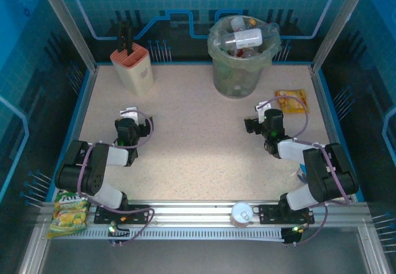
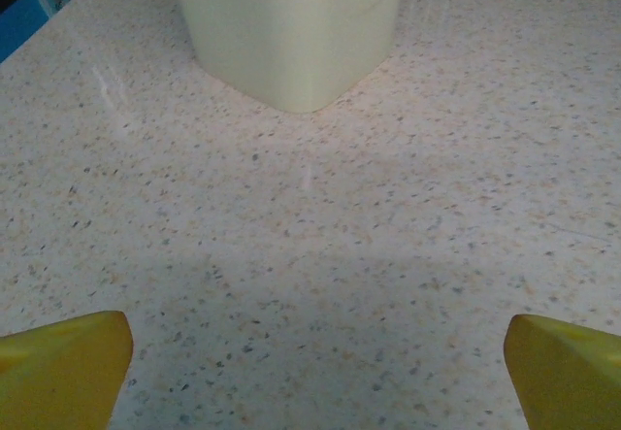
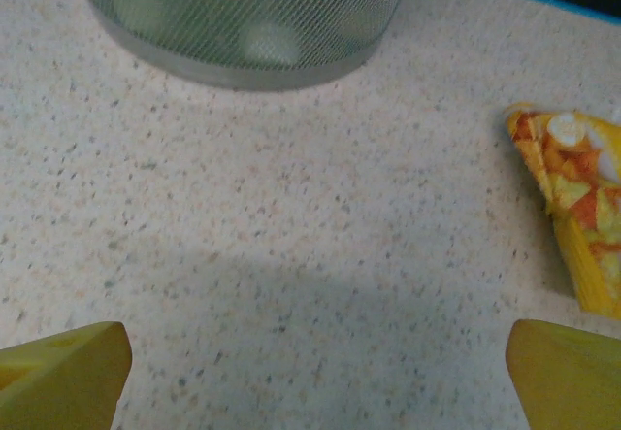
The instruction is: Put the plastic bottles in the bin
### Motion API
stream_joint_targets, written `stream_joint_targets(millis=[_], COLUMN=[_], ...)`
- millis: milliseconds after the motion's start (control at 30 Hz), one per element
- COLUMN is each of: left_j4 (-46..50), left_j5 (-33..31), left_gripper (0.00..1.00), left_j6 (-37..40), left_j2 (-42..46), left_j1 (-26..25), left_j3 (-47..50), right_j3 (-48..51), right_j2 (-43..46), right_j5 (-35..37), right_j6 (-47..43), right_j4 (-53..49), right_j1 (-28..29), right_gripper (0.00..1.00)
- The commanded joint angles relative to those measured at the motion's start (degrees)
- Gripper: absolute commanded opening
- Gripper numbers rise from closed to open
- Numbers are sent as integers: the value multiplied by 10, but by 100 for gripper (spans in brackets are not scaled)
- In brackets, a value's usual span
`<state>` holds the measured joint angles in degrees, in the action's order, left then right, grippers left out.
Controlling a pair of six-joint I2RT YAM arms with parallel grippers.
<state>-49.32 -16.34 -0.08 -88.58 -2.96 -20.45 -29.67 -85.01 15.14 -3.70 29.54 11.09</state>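
We see left gripper [image 2: 312, 357] and right gripper [image 3: 315, 360] spread, empty; bottles [image 1: 244, 38] in bin [image 1: 235, 77], upper center, look light, slippery; we'd grip mid-body.

Bright, even overhead light on the table [image 1: 204, 138]; blue cast around the frame edges. Wrist views soft, a broad shadow across their lower halves
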Motion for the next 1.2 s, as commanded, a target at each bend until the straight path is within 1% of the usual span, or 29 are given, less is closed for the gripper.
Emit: stream_joint_targets(millis=[0,33,67,100,167,200,300,1100,1133,1167], left_j4=[-57,-35,-37,-46,-36,-41,-39,-41,-41,-41], left_j5=[40,47,47,47,48,48,48,46,47,47], left_gripper=[99,99,99,99,99,99,99,99,99,99], left_j6=[-13,-14,-13,-11,-13,-13,-12,-11,-12,-11], left_j2=[-4,1,0,-3,-1,-2,-1,-1,-1,-1], left_j1=[14,15,16,16,16,16,16,16,16,16], left_j3=[-4,-11,-10,-8,-11,-11,-12,-11,-10,-11], right_j3=[31,50,64,81,67,70,72,67,72,80], right_j2=[-8,-10,-18,-41,-24,-33,-34,-34,-33,-34], right_j5=[-35,-48,-72,-89,-84,-83,-84,-79,-76,-59], right_j6=[7,20,33,34,41,38,38,34,32,28], right_j4=[129,161,186,250,195,219,226,216,222,238], right_j1=[-35,-50,-64,-70,-71,-70,-73,-67,-66,-57], right_gripper=[100,100,100,100,100,100,100,100,100,100])
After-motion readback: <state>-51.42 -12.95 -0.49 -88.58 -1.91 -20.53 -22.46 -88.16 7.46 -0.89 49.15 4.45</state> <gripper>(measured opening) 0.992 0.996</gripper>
